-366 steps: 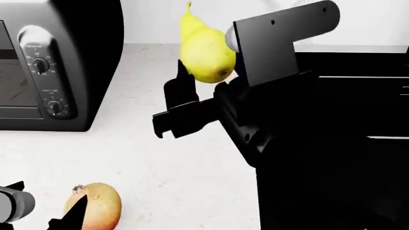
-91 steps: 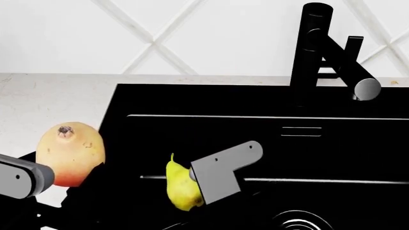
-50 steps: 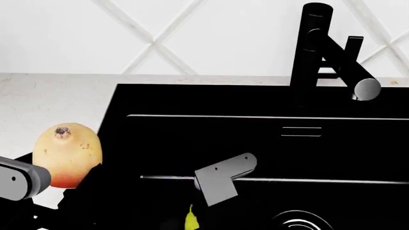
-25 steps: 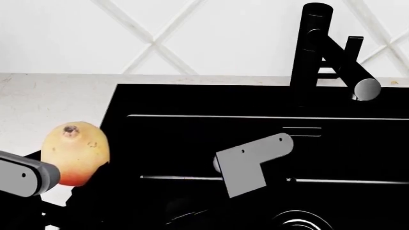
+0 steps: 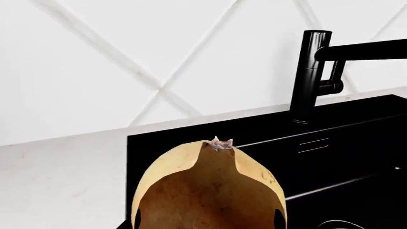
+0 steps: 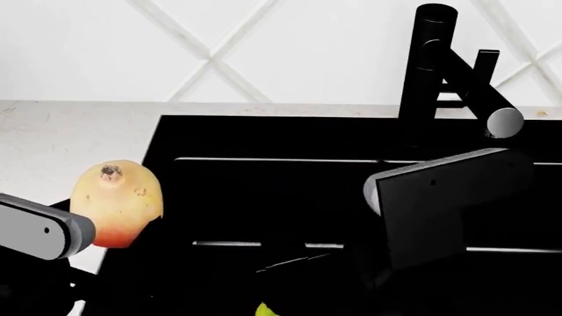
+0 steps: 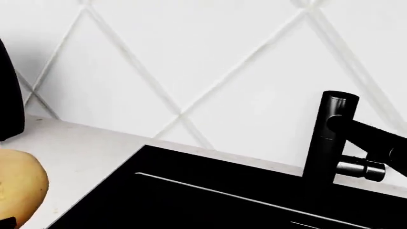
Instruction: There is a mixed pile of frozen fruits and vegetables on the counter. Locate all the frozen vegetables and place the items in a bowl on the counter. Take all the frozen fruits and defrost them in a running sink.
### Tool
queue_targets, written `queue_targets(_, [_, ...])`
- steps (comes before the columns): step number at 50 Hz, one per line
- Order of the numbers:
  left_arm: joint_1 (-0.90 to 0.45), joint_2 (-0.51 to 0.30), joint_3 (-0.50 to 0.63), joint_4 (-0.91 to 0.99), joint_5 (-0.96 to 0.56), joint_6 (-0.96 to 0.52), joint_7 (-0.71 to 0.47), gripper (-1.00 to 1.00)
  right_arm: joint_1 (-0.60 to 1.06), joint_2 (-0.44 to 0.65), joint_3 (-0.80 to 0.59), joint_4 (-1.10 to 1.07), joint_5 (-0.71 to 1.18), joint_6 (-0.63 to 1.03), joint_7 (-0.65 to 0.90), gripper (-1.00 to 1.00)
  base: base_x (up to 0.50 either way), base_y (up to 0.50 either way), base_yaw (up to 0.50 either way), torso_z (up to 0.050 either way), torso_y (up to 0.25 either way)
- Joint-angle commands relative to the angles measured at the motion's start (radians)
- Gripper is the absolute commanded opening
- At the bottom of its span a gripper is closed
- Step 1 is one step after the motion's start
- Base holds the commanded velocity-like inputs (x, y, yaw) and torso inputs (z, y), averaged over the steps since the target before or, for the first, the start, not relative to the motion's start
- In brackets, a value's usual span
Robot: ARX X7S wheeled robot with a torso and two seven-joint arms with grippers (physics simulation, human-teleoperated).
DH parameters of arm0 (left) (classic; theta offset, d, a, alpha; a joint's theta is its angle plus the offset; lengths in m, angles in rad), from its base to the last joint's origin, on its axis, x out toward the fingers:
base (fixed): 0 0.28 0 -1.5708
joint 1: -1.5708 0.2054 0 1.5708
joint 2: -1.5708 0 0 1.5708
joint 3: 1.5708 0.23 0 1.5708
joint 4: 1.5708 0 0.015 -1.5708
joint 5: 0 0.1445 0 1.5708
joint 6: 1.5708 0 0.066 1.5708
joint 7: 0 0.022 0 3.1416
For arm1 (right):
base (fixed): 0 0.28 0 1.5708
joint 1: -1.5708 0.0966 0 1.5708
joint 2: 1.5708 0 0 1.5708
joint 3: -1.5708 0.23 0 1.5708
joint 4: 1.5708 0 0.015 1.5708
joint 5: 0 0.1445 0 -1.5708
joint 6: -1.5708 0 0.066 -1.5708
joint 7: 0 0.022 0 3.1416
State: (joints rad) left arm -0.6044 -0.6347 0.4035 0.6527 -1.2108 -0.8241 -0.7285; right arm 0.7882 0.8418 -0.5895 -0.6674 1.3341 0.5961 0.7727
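The round tan-orange fruit (image 6: 117,201) hangs at the left rim of the black sink (image 6: 290,141), and my left gripper (image 5: 207,222) is shut on it from below. In the left wrist view that fruit (image 5: 210,186) fills the foreground with its brown crown pointing up. A sliver of the yellow pear (image 6: 266,309) shows low inside the basin, free of any gripper. My right arm's bracket (image 6: 448,197) hovers over the basin's right half. Its fingers are black against the black sink and cannot be made out. The vegetables and the bowl are out of view.
The black faucet (image 6: 436,66) stands at the sink's back right, with its spout (image 6: 491,112) angled over the basin. White speckled counter (image 6: 70,138) lies left of the sink. A white diamond-tiled wall (image 6: 220,46) closes the back.
The pear left my right gripper and dropped into the basin. My right arm then rose and swung right. The left gripper carried the round fruit slightly right, toward the sink.
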Motion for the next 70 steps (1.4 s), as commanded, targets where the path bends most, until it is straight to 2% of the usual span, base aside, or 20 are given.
queue_targets(1, [-0.103, 0.062, 0.042, -0.09, 0.005, -0.011, 0.041, -1.0, -0.013, 0.132, 0.084, -0.146, 0.131, -0.024, 0.095, 1.0, 0.0, 0.0, 0.0, 0.0, 0.0])
queue_targets(15, [-0.243, 0.175, 0.138, -0.293, 0.094, -0.023, 0.16, -1.0, -0.241, 0.274, 0.173, -0.251, 0.134, -0.189, 0.116, 1.0, 0.0, 0.0, 0.0, 0.001, 0.001])
queue_targets(23, [-0.319, 0.279, 0.228, -0.505, 0.188, 0.019, 0.307, -1.0, -0.252, 0.412, 0.266, -0.286, 0.241, -0.269, 0.165, 1.0, 0.0, 0.0, 0.0, 0.0, 0.0])
queue_targets(28, [-0.327, 0.333, 0.283, -0.628, 0.244, 0.059, 0.385, -1.0, -0.359, 0.531, 0.344, -0.32, 0.257, -0.392, 0.178, 1.0, 0.0, 0.0, 0.0, 0.0, 0.0])
queue_targets(33, [-0.334, 0.364, 0.309, -0.688, 0.265, 0.074, 0.42, -1.0, -0.435, 0.604, 0.382, -0.328, 0.249, -0.472, 0.172, 1.0, 0.0, 0.0, 0.0, 0.0, 0.002])
queue_targets(41, [-0.383, 0.429, 0.363, -0.838, 0.305, 0.093, 0.511, -1.0, -0.52, 0.668, 0.399, -0.323, 0.227, -0.56, 0.161, 1.0, 0.0, 0.0, 0.0, 0.0, 0.0])
queue_targets(55, [-0.472, 0.573, 0.43, -1.293, 0.404, 0.22, 0.714, -1.0, -0.537, 0.692, 0.417, -0.348, 0.235, -0.572, 0.166, 1.0, 0.0, 0.0, 0.0, 0.0, 0.001])
queue_targets(59, [-0.504, 0.632, 0.44, -1.448, 0.387, 0.27, 0.788, -1.0, -0.539, 0.692, 0.421, -0.35, 0.236, -0.565, 0.169, 1.0, 0.0, 0.0, 0.0, 0.0, 0.0])
queue_targets(66, [-0.571, 0.634, 0.815, -1.597, 0.061, 0.447, 0.776, -1.0, -0.577, 0.711, 0.414, -0.355, 0.213, -0.599, 0.173, 1.0, 0.0, 0.0, 0.0, 0.0, 0.0])
queue_targets(70, [-0.584, 0.635, 0.979, -1.64, -0.089, 0.511, 0.775, -1.0, -0.584, 0.71, 0.416, -0.357, 0.209, -0.603, 0.174, 1.0, 0.0, 0.0, 0.0, 0.0, 0.003])
